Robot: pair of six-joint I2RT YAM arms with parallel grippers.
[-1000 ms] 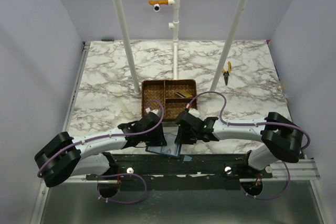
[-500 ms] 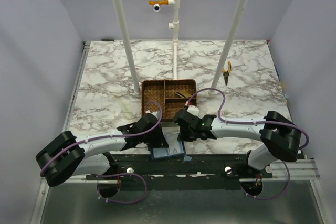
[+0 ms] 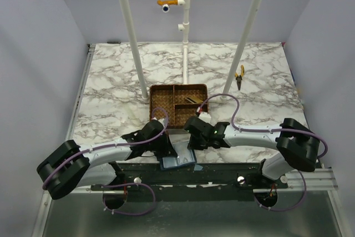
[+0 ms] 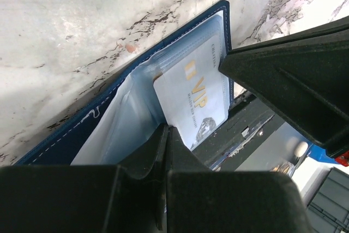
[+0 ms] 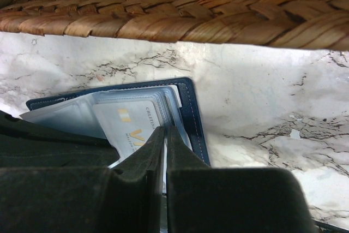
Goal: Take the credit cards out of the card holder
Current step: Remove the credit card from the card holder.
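The navy card holder [image 3: 178, 162] lies open at the table's near edge, its clear inner sleeves up. A pale credit card [image 4: 193, 99] marked VIP sits in the top sleeve. My left gripper [image 4: 166, 129] is shut, its tips against the sleeve's edge by the card's corner; I cannot tell whether it pinches anything. From the other side my right gripper [image 5: 165, 129] is shut on the credit card [image 5: 133, 124] at its edge, a thin pale strip showing between its fingers. In the top view both grippers, left [image 3: 166, 149] and right [image 3: 191, 144], crowd over the holder.
A brown wicker divided tray [image 3: 161, 97] stands just beyond the holder, with cards in one compartment [image 3: 193, 100]; its wall [image 5: 163, 9] fills the top of the right wrist view. Yellow-handled pliers [image 3: 239, 77] lie far right. Three white poles rise from the table.
Both grippers have closed from part open to shut. The arms stayed low over the holder, which turned slightly.
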